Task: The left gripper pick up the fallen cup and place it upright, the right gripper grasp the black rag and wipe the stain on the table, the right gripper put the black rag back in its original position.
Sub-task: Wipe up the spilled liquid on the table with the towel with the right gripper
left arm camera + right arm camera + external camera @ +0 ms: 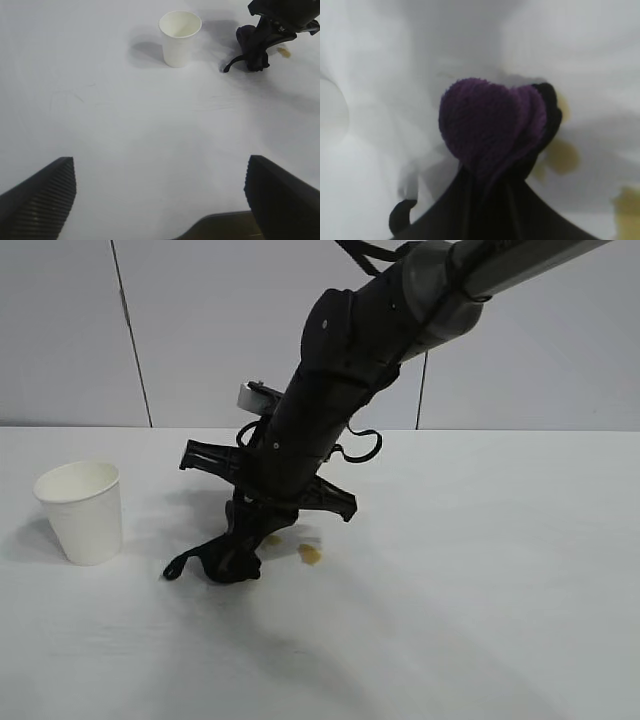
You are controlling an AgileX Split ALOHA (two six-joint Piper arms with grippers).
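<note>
The right tool [238, 562] is pinched tight on the black rag [222, 562] and points down at the surface [480, 580], a little left of the middle of the outside picture. The rag is pressed onto the surface right beside the stain [309, 554], so it looks like the wiping step is going on. A thin tail of the rag curls out to the left. The stain is a small amber puddle just right of the rag, with a smaller spot close under the arm. Some of it is still there, so the wiping is likely not done. In the right wrist picture the purple part of the rag [490, 125] bulges out between the fingers, and yellow-brown marks sit next to it, but that picture is blurry, so it is hard to say if the cloth touches them.

The cup [82, 510] stands upright at the left of the outside picture, well apart from the rag. That job looks finished. The left tool [160, 200] is spread wide and holds nothing. It waits low in its own picture, far from the cup [179, 37].

The surface is plain white and flat. Behind it is a pale grey wall with thin dark lines.
</note>
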